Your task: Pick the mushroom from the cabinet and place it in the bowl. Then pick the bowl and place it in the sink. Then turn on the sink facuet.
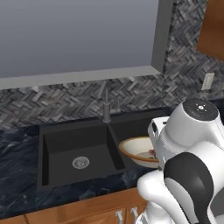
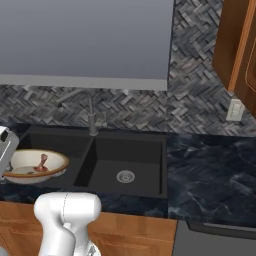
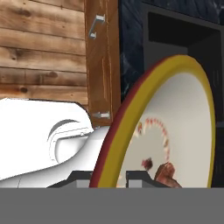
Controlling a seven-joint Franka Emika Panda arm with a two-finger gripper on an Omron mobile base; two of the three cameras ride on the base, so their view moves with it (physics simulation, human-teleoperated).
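Gripper point(image 3: 108, 175): closed on the rim of the bowl, one dark finger tip on either side of the rim, seen along the hand
Bowl point(image 3: 175, 127): held in the hand by its near rim, cream inside facing up and away from the hand, tan-orange rim point(image 1: 131, 142) lifted over the sink basin next to the arm; bowl point(image 2: 35, 165) sits level in the right base view, above the basin's front edge
Mushroom point(image 3: 166, 175): dark brown lump inside the bowl, just beyond the finger tips, resting on the cream floor near the gripped rim; shows as a small reddish-brown piece point(image 2: 41, 162) in the bowl's middle
Sink point(image 1: 78, 153): black double basin beneath and beyond the held bowl, round silver drain point(image 1: 80, 162) in the basin farther from the hand
Sink facuet point(image 1: 106, 107): slim dark grey tap behind the divider between the basins, past the bowl, upright, well apart from the hand
Cabinet point(image 2: 237, 47): orange-brown wood on the wall, farthest from the hand, off to the side beyond the sink
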